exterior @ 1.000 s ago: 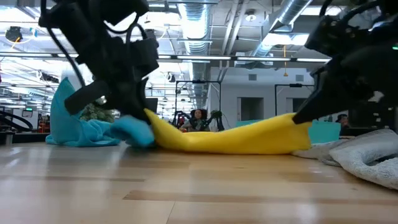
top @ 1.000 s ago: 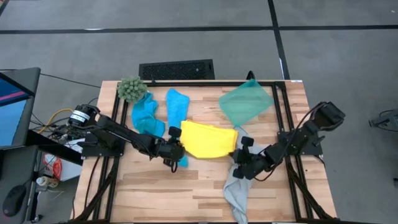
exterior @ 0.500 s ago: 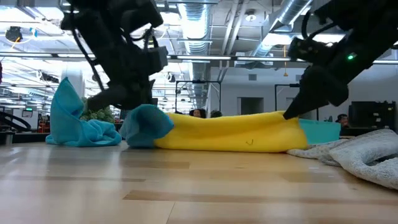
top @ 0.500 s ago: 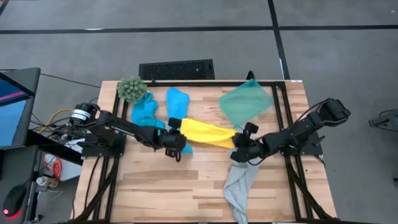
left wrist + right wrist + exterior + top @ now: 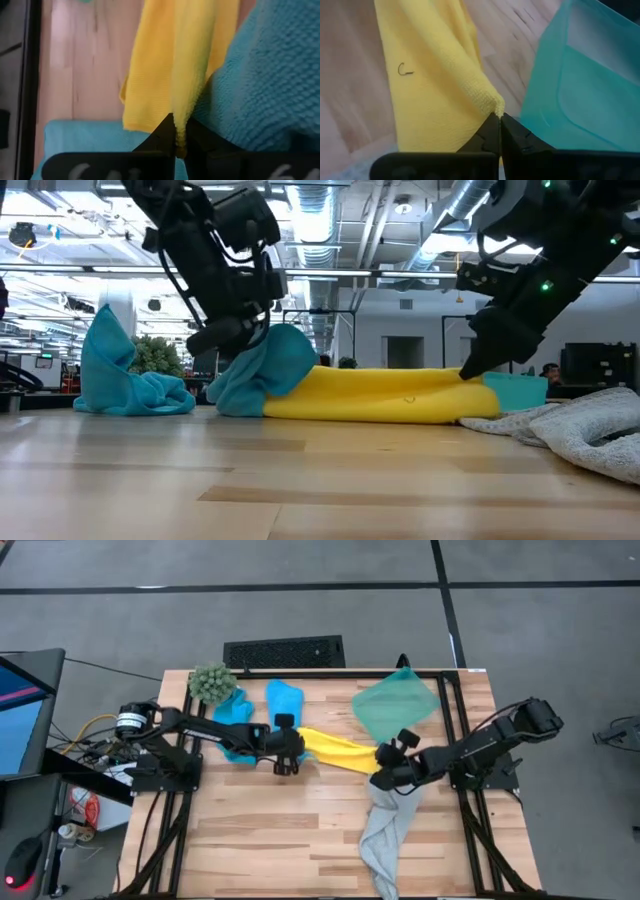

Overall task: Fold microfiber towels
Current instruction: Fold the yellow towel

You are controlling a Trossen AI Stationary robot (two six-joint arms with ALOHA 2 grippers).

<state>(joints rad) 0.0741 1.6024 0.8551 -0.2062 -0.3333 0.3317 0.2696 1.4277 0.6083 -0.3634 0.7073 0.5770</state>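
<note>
The support was a light wooden table (image 5: 300, 830) of butcher-block planks, edged by a black frame. On it lay a yellow towel (image 5: 335, 749), drawn into a narrow strip across the middle. Two blue towels sat toward the far left: one bunched (image 5: 232, 712) just beside a fuzzy green plant (image 5: 210, 683), the other (image 5: 284, 700) near the strip's left end. A translucent green bin (image 5: 396, 705) stood at far right. A grey towel (image 5: 385, 840) trailed to the near edge.
</note>
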